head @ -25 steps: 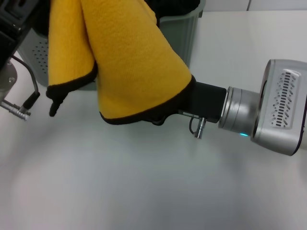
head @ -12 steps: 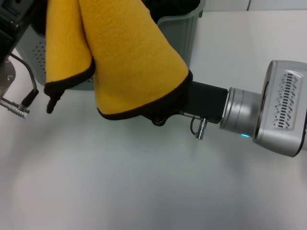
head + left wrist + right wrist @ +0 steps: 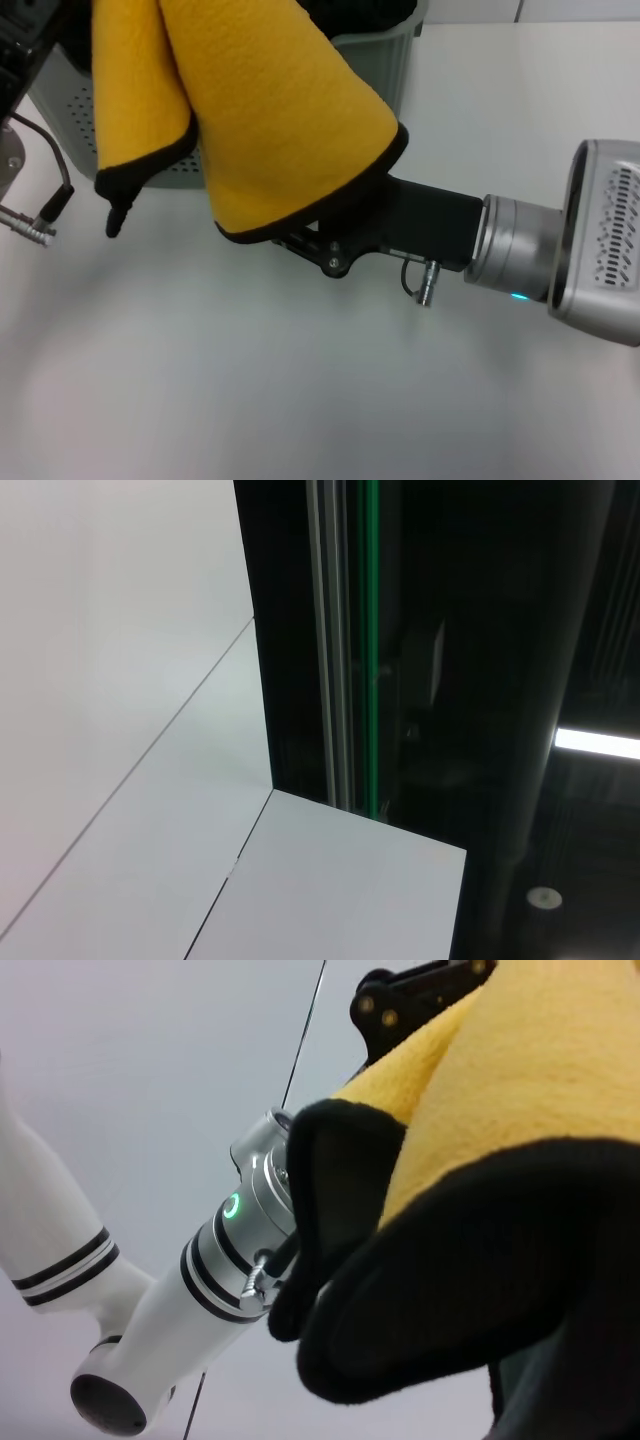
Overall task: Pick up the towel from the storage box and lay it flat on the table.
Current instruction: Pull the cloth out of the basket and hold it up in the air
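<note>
The yellow towel point(image 3: 270, 110) with black edge binding hangs in the air in front of the sage-green storage box point(image 3: 375, 70), above the white table point(image 3: 300, 400). In the right wrist view, the left gripper point(image 3: 420, 990) sits at the towel's point(image 3: 540, 1070) upper edge, shut on it. In the head view the left arm point(image 3: 25, 40) shows, at the top left. My right gripper point(image 3: 318, 245) reaches in from the right under the towel's lower hem, which hides its fingertips. The left wrist view shows none of the task's things.
A black cloth point(image 3: 360, 15) lies in the storage box behind the towel. Cables and plugs point(image 3: 40, 215) dangle from the left arm at the left edge. The right arm's silver housing point(image 3: 600, 250) fills the right side.
The right arm has drawn back a little to the right, baring its black finger linkage. The towel's lower hem now slants up to the right over that gripper.
</note>
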`<state>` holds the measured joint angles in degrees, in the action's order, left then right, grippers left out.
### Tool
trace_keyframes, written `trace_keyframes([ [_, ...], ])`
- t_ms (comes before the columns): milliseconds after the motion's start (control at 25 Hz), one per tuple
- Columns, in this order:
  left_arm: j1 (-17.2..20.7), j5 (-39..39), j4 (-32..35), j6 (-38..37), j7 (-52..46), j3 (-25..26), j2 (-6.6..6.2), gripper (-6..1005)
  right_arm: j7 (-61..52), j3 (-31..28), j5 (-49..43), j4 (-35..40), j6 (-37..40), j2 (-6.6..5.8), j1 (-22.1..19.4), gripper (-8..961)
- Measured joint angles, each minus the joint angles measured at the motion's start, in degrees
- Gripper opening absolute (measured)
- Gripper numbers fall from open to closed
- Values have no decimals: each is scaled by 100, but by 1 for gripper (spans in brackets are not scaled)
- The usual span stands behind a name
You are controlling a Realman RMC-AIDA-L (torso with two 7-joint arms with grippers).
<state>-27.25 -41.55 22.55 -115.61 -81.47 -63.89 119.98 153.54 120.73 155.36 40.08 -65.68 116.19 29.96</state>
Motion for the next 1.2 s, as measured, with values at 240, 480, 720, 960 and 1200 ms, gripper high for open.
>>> trace_keyframes([
  [240, 8, 58, -72, 0, 7, 0, -13, 12, -1, -1, 0, 0, -7, 0, -52, 313],
  [480, 10, 60, -111, 0, 16, 6, -21, 12, -3, 3, 5, 3, -7, 0, -81, 309],
  [720, 4, 60, -111, -3, 1, 2, -13, 13, 2, -10, 21, -1, 11, 0, -79, 306],
  [960, -35, 47, -111, -6, -23, -29, -3, 14, 40, -30, 25, -10, 43, 0, -61, 303],
  [1200, -51, 47, -111, -15, -31, -35, 5, 15, 60, -49, 29, -10, 47, 0, -58, 205],
])
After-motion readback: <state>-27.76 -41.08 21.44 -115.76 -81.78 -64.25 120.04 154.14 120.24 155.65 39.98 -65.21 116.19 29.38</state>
